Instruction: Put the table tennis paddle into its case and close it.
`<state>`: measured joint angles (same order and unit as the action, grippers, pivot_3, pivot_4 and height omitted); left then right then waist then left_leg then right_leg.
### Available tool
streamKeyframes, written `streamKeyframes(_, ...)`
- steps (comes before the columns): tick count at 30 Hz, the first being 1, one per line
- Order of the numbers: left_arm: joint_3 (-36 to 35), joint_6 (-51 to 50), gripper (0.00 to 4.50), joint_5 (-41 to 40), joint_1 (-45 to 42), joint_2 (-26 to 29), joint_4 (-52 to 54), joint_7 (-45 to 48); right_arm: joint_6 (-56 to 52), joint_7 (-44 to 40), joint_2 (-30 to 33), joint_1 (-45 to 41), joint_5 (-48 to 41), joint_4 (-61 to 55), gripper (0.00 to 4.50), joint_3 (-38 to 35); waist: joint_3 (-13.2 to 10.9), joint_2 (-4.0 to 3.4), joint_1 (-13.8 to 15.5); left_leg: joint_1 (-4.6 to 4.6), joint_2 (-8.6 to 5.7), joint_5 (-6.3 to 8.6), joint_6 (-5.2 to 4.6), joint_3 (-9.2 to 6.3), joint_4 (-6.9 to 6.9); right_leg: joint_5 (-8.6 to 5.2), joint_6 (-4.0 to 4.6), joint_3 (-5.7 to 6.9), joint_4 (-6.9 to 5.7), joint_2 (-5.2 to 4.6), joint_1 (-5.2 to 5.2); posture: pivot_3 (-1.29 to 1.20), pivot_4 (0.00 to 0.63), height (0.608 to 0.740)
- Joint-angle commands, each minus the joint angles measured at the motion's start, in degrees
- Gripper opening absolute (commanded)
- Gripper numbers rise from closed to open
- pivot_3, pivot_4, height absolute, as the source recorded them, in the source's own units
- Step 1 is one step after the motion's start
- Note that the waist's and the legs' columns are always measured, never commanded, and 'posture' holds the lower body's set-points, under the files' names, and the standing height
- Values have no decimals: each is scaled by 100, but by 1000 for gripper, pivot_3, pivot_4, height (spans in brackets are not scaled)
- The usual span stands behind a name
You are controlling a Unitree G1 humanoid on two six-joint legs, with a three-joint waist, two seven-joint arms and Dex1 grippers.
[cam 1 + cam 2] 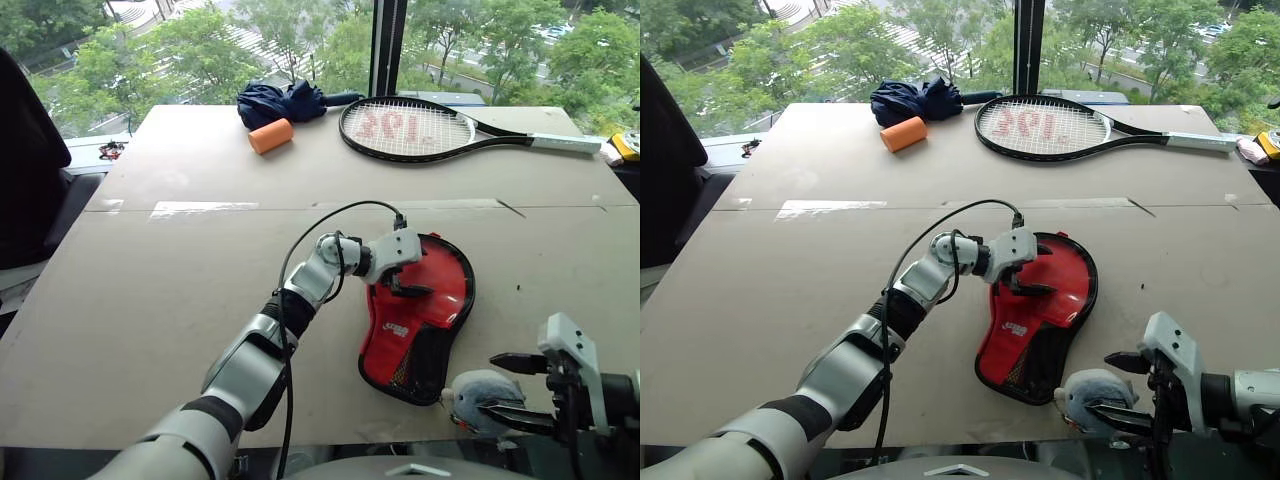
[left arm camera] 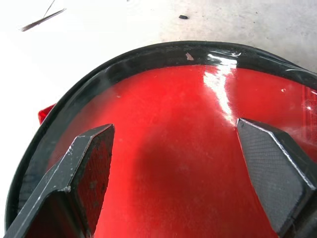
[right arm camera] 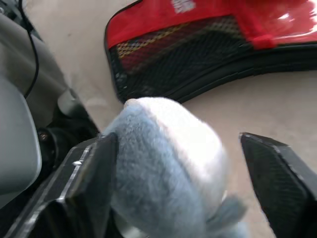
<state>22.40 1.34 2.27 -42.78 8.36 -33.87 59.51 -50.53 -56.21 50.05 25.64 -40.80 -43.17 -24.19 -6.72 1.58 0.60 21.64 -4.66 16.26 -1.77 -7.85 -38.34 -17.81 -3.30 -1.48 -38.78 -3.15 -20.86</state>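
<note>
Case point(image 1: 415, 320) lies near right on the table point(image 1: 180, 290), red paddle face under clear plastic. My left gripper point(image 1: 408, 288) hovers spread over it; the floppy, slick pouch probably wants an edge grip.

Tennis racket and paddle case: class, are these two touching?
Apart. The left eye view shows the tennis racket far off and the case nearer the robot, with a wide stretch of bare table between them.

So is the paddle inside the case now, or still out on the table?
Inside. The paddle's red face shows through the clear panel of the case, ringed by its black edge; the open left gripper hovers just over it. Zip state: cannot tell.
</note>
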Motion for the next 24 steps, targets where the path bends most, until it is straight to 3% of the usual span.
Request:
streamKeyframes(1,-519,-489,3988,-532,387,323,932,100,756,210,-467,-411,-1,480,4416,-482,-28,-28,-28,4,1,0,1,0,-1,0,1,-2,-3,0,-6,0,150,740)
streamKeyframes(3,-846,-915,3988,-950,680,624,1818,200,1158,108,-526,-423,232,775,4416,-554,-54,-62,-2,24,-2,-3,5,7,-3,0,1,-10,-10,-3,-31,0,150,740)
streamKeyframes(11,-2076,-2216,3988,-2033,2384,2103,4433,153,3225,-498,-792,-601,958,2321,4416,-509,-67,-87,-1,61,-2,-17,29,20,0,0,1,-23,-6,-5,-73,0,150,740)
streamKeyframes(18,-2824,-2072,3988,-2137,4468,2921,5212,37,4558,-1240,-845,-1048,1247,3907,4416,-224,-113,-150,22,39,1,-15,26,33,7,1,3,-39,-9,-5,-61,0,150,740)
streamKeyframes(24,-3035,-1794,3988,-2214,5567,2982,5751,-88,4950,-1742,-697,-1269,1258,4673,4416,-66,-123,-165,42,39,1,-4,8,38,15,0,5,-44,-5,-8,-62,0,150,740)
